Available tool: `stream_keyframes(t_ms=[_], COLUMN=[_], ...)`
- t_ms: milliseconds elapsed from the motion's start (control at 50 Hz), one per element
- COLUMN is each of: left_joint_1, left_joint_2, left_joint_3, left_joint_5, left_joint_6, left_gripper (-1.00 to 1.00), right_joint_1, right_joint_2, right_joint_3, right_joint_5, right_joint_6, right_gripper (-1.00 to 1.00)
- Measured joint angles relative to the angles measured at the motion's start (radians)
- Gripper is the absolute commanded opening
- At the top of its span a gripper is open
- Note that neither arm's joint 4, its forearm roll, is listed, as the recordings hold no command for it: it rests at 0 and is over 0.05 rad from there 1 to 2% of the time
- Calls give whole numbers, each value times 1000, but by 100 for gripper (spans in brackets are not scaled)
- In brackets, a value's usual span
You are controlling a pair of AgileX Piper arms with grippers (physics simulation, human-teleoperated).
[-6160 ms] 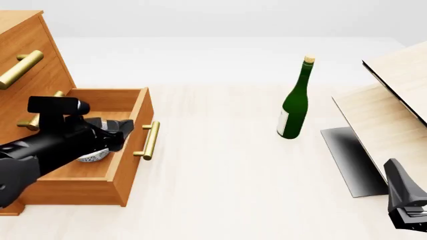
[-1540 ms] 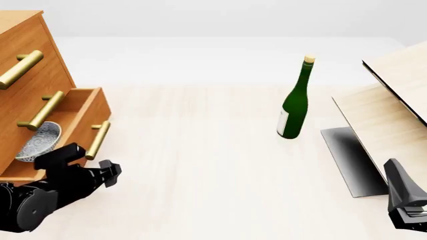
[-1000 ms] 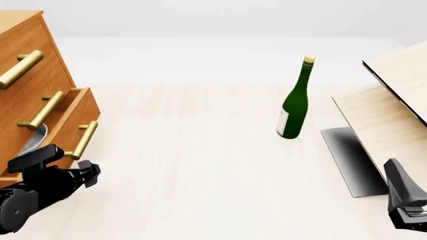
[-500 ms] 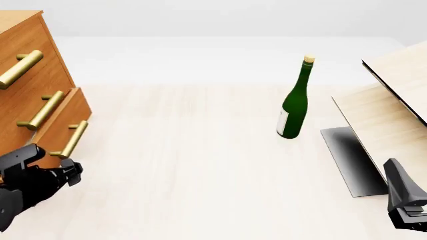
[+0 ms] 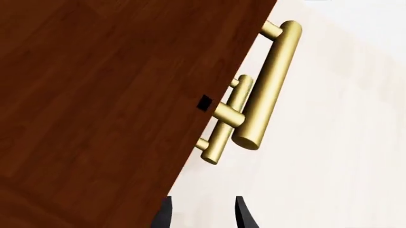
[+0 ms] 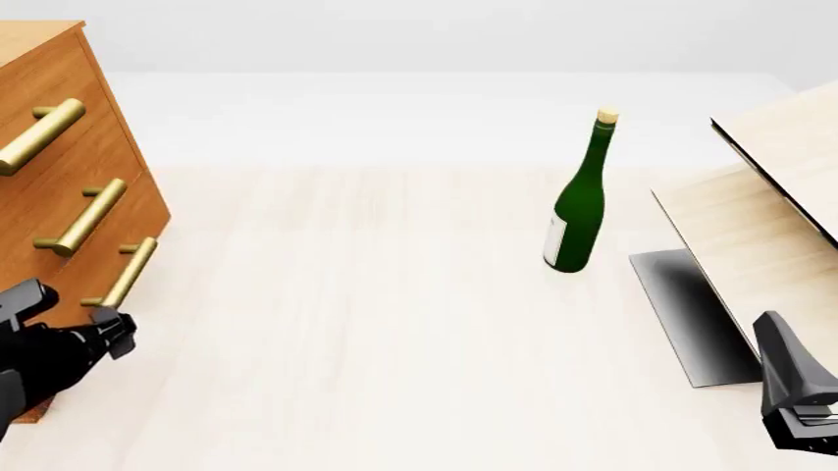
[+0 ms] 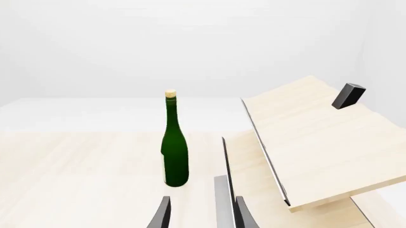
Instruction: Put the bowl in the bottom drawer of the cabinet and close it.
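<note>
The orange-brown cabinet (image 6: 53, 128) stands at the table's left, with three brass bar handles on its front. Its bottom drawer (image 6: 98, 260) sits flush with the two above, and its handle (image 6: 125, 275) is just beyond my left gripper (image 6: 108, 332). The bowl is hidden. The left wrist view shows the cabinet front (image 5: 101, 104) and the nearest handle (image 5: 269, 85) ahead of my left gripper (image 5: 203, 216), which is open and empty. My right gripper (image 6: 802, 417) rests at the near right corner, open (image 7: 201, 216), holding nothing.
A green bottle (image 6: 579, 201) with a cork stands right of centre, also seen in the right wrist view (image 7: 175, 152). A pale wood board (image 6: 772, 216) leans on a grey stand (image 6: 688, 314) at the right edge.
The bottom drawer has slid from half open to fully shut, hiding the bowl inside. My left gripper has moved left and nearer along with the drawer front. The right arm has stayed still.
</note>
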Motion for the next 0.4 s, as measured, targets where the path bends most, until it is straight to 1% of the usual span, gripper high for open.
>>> stream_keyframes(t_ms=[200, 400], left_joint_1=[23, 41], left_joint_2=[-11, -16], left_joint_3=[11, 22], left_joint_5=[6, 2], left_joint_6=[-10, -4], left_gripper=[100, 100], right_joint_1=[0, 0], right_joint_2=[0, 0], right_joint_3=[0, 0], right_joint_5=[0, 0], right_joint_6=[0, 0], right_gripper=[100, 100])
